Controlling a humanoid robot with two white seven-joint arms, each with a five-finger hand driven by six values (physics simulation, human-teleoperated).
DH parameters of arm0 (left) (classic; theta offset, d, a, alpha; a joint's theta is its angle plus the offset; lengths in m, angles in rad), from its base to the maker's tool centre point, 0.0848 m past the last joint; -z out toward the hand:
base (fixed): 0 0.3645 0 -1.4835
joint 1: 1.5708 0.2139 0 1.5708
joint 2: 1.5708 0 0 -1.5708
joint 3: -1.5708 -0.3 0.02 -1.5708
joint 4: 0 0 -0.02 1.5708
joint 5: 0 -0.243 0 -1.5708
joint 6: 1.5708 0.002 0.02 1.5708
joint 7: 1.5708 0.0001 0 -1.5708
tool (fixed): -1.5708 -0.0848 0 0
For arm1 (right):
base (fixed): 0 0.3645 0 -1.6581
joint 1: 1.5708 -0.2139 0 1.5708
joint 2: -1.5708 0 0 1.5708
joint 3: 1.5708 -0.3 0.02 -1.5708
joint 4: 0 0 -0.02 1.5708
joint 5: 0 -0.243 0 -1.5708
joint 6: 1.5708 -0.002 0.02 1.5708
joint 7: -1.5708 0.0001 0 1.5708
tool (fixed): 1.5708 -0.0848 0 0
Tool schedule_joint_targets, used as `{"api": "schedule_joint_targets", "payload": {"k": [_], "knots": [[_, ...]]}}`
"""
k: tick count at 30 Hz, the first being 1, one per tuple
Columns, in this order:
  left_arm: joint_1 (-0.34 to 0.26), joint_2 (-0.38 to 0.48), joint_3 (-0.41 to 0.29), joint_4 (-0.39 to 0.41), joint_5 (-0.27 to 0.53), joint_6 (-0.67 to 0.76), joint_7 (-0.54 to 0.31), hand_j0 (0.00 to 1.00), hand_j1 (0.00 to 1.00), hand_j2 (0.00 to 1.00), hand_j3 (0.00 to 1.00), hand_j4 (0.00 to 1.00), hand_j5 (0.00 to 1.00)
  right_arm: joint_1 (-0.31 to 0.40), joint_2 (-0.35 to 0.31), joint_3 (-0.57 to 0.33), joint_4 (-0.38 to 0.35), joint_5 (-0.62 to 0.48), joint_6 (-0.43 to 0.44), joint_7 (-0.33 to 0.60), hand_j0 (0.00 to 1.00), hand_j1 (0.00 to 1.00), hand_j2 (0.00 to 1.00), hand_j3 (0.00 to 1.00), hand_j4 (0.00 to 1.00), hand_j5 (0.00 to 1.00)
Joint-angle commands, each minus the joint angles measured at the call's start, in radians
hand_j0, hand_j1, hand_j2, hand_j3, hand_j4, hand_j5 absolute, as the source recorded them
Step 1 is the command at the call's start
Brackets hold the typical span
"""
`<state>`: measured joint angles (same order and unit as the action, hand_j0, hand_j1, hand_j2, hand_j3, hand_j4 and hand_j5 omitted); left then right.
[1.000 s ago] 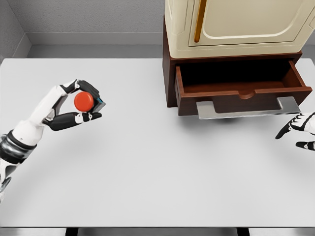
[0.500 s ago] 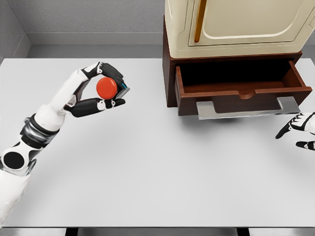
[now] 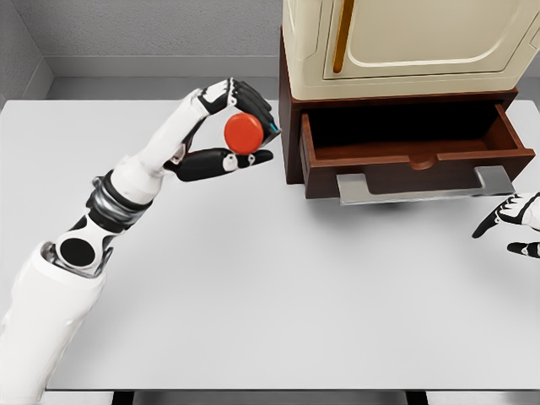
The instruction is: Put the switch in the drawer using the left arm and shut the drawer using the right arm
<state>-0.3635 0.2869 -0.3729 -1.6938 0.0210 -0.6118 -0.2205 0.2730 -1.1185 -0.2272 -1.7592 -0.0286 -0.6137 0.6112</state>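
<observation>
Spreading across nearly the whole head view, the flat white tabletop (image 3: 278, 312) carries everything else. At its far edge, right of the middle, stands a dark brown wooden cabinet (image 3: 291, 126) with a cream, rounded appliance (image 3: 405, 38) on top, a brass-coloured vertical handle on its front. The cabinet's brown wooden drawer (image 3: 413, 156) is pulled out toward the near edge, its dark inside open to view, and a flat grey metal handle runs along its front panel.

From the near left corner the white left arm reaches diagonally toward the far edge. The left hand (image 3: 224, 135) is raised above the tabletop, just left of the cabinet's left side and apart from it. Its black-tipped fingers (image 3: 245, 91) curl over the top and the thumb lies underneath, pinching the switch (image 3: 244, 132), a round red button on a small dark base with a blue edge. The switch is outside the drawer.

At the right edge of the tabletop, the right hand (image 3: 515, 224) shows only partly, below the drawer's right front corner, fingers loosely spread and holding nothing.
</observation>
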Motion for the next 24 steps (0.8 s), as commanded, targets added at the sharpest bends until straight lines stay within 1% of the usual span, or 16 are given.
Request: {"api": "schedule_joint_targets", "payload": {"k": [1, 4, 8, 10, 12, 14, 16, 19, 21, 24], "knots": [[-0.002, -0.037, -0.017, 0.002, -0.038, 0.001, 0.0, 0.37, 0.37, 0.37, 0.37, 0.37, 0.37, 0.0, -0.001, 0.0, 0.0, -0.007, 0.003, 0.0, 0.64, 0.64, 0.64, 0.64, 0.64, 0.64], [-0.009, -0.081, -0.017, 0.003, -0.087, 0.001, 0.0, 0.37, 0.37, 0.37, 0.37, 0.37, 0.37, 0.0, -0.001, 0.0, 0.0, -0.008, 0.003, 0.0, 0.64, 0.64, 0.64, 0.64, 0.64, 0.64], [-0.052, -0.098, -0.044, 0.008, -0.092, 0.038, 0.0, 0.37, 0.37, 0.37, 0.37, 0.37, 0.37, 0.0, -0.001, 0.0, 0.0, -0.007, 0.003, 0.0, 0.64, 0.64, 0.64, 0.64, 0.64, 0.64], [-0.069, -0.117, -0.052, 0.014, -0.145, 0.052, 0.0, 0.37, 0.37, 0.37, 0.37, 0.37, 0.37, 0.0, -0.001, 0.0, 0.0, -0.007, 0.003, 0.0, 0.64, 0.64, 0.64, 0.64, 0.64, 0.64], [-0.086, -0.129, -0.054, 0.017, -0.154, 0.087, 0.0, 0.37, 0.37, 0.37, 0.37, 0.37, 0.37, 0.0, -0.001, 0.0, 0.0, -0.007, 0.003, 0.0, 0.64, 0.64, 0.64, 0.64, 0.64, 0.64], [-0.127, -0.13, -0.075, 0.062, -0.156, 0.096, 0.0, 0.37, 0.37, 0.37, 0.37, 0.37, 0.37, 0.0, -0.001, 0.0, 0.0, -0.007, 0.003, 0.0, 0.64, 0.64, 0.64, 0.64, 0.64, 0.64], [-0.144, -0.149, -0.08, 0.075, -0.157, 0.099, 0.0, 0.37, 0.37, 0.37, 0.37, 0.37, 0.37, 0.0, -0.001, 0.0, 0.0, -0.007, 0.003, 0.0, 0.64, 0.64, 0.64, 0.64, 0.64, 0.64], [-0.166, -0.187, -0.093, 0.112, -0.207, 0.099, 0.0, 0.37, 0.37, 0.37, 0.37, 0.37, 0.37, 0.0, -0.001, 0.0, 0.0, -0.007, 0.003, 0.0, 0.64, 0.64, 0.64, 0.64, 0.64, 0.64], [-0.176, -0.199, -0.093, 0.115, -0.228, 0.102, 0.0, 0.37, 0.37, 0.37, 0.37, 0.37, 0.37, 0.0, -0.001, 0.0, 0.0, -0.007, 0.003, 0.0, 0.64, 0.64, 0.64, 0.64, 0.64, 0.64], [-0.196, -0.216, -0.095, 0.151, -0.262, 0.101, 0.0, 0.37, 0.37, 0.37, 0.37, 0.37, 0.37, 0.0, -0.001, 0.0, 0.0, -0.007, 0.003, 0.0, 0.64, 0.64, 0.64, 0.64, 0.64, 0.64]]}}
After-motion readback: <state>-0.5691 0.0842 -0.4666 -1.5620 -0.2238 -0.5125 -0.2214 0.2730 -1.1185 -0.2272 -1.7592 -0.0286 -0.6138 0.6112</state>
